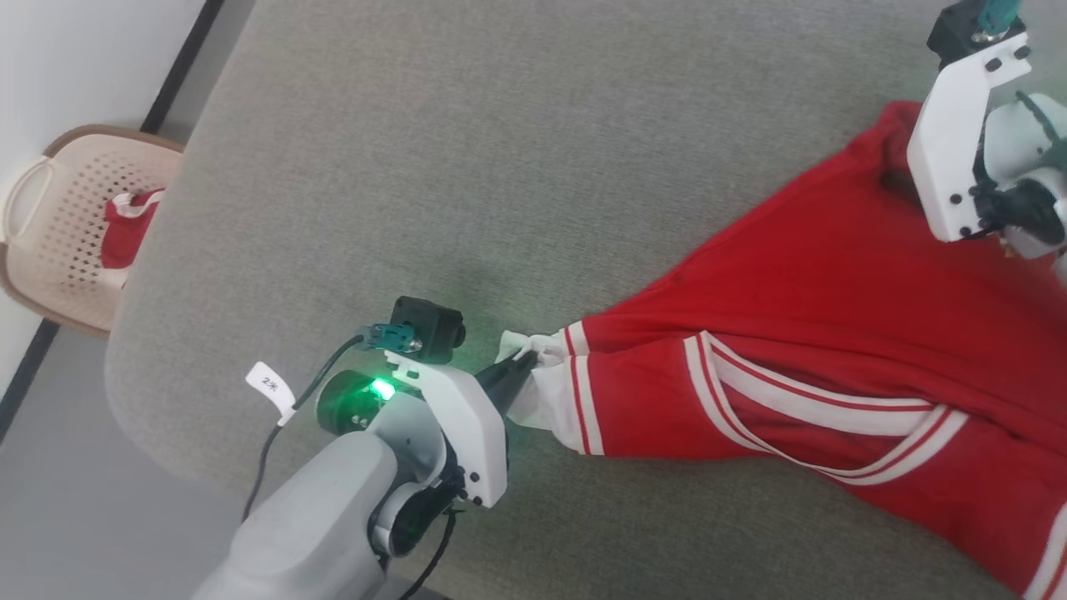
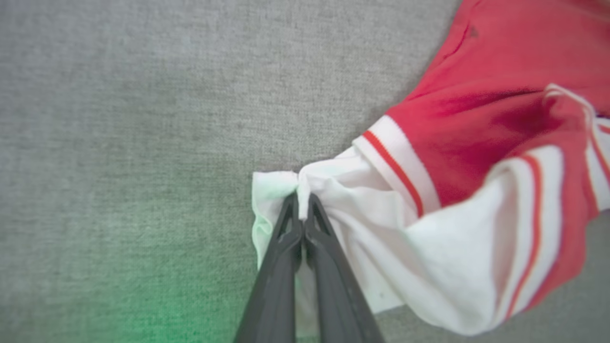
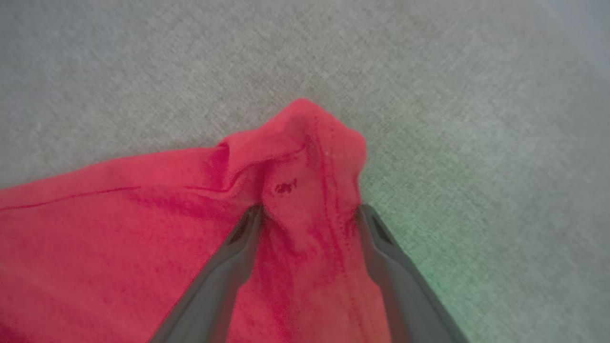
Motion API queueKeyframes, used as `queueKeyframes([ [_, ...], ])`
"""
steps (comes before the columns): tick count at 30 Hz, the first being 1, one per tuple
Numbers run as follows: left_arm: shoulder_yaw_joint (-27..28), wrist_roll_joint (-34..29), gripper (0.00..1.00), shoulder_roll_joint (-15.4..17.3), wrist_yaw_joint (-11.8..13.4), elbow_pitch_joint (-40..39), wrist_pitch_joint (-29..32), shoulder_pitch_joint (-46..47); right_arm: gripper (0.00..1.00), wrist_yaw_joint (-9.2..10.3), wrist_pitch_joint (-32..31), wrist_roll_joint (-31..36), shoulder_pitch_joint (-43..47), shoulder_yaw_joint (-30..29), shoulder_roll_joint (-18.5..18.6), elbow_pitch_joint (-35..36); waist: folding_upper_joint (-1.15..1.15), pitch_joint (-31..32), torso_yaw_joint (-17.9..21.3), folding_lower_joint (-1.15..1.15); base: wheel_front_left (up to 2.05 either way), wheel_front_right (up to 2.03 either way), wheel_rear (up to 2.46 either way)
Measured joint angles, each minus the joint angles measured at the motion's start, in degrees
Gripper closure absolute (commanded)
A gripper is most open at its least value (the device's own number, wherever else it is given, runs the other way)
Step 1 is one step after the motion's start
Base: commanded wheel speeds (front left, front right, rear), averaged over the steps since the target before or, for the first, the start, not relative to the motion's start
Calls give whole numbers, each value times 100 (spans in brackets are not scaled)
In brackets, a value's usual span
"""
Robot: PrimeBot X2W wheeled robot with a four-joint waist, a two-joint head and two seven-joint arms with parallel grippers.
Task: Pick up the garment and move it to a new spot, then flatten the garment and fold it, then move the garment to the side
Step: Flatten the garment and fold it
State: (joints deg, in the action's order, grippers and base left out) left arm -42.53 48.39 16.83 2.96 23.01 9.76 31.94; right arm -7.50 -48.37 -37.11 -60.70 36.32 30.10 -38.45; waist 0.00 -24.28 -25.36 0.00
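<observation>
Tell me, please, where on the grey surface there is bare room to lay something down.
The widest bare stretch of the grey surface runs from its rounded left edge, by the basket, across to the garment. The right and lower right are crowded: the garment spreads there.

Garment (image 1: 834, 333): bright red body; white sleeve; red-and-white striped trim bands.
Worktop (image 1: 500, 125): mottled grey woven fabric, tinged green beside the left tool.
Left tool (image 1: 521, 362): dark grey fingers; white housing; glowing green light.
Right tool (image 3: 310, 214): grey fingers.
Basket (image 1: 58, 242): beige, patterned with small holes.
Cloth (image 1: 125, 229) in basket: red with white edge.
Floor (image 1: 50, 517): plain grey.
</observation>
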Motion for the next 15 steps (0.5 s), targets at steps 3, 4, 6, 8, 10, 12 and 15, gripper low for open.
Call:
queueKeyframes([
  [3, -5, 10, 100, -93, -73, 140, -66, 30, 0, 0, -311, -235, -222, 243, -11, -333, 0, -30, -66, 0, 0, 0, 0],
  [4, -18, 14, 100, -115, -85, 183, -80, 49, 0, 1, -408, -316, -282, 300, -12, -425, 0, -31, -76, 0, 0, 0, 0],
  [6, -15, 37, 100, -136, -123, 272, -112, 82, 100, 2, -515, -480, -354, 433, 13, -468, 0, -28, -81, 0, 0, 0, 0],
  [8, -11, 44, 100, -144, -158, 343, -130, 104, 100, 0, -552, -571, -414, 552, 37, -498, 0, -20, -60, 0, 0, 0, 0],
  [10, 5, 58, 100, -133, -172, 404, -131, 126, 100, -4, -437, -661, -422, 631, 47, -504, 0, -6, -17, 0, 0, 0, 0],
  [12, 25, 110, 100, -85, -242, 430, -109, 143, 100, -4, -325, -758, -474, 708, 47, -503, 0, 21, 44, 0, 0, 0, 0],
  [15, 74, 199, 100, -2, -308, 436, 14, 182, 100, -4, -191, -857, -493, 773, 47, -477, 0, 62, 123, 0, 0, 0, 0],
])
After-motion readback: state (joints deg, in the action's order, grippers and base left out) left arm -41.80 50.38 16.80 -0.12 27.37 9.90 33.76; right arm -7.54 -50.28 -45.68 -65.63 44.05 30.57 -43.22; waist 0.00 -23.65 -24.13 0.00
